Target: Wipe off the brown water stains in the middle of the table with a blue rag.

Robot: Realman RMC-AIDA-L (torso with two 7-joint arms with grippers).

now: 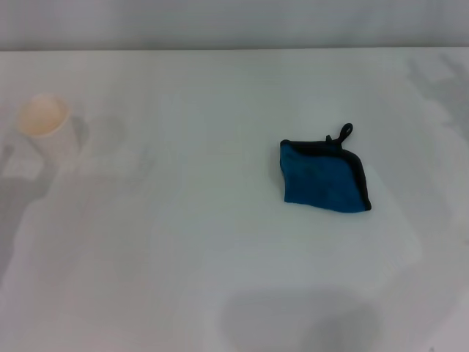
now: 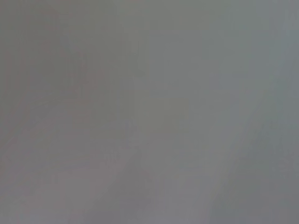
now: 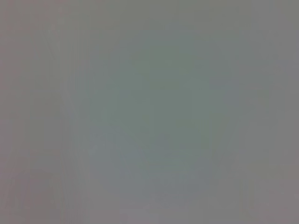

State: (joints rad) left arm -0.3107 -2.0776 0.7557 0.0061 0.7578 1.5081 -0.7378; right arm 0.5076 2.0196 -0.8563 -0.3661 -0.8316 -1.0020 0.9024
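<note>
Blue rag (image 1: pixel 323 178) lies flat on the white table (image 1: pixel 183 242), right of centre, its loop pointing to the far edge — so the right arm looks nearer; neither gripper is in view, their opening can't be told; no brown stain shows; 1 paper cup (image 1: pixel 47 132) stands far left.

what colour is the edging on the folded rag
Black, running along the far and right edges of the bright blue folded rag; clearest in the head view.

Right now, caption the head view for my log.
Blue rag lies on white table; paper cup at far left.
</note>
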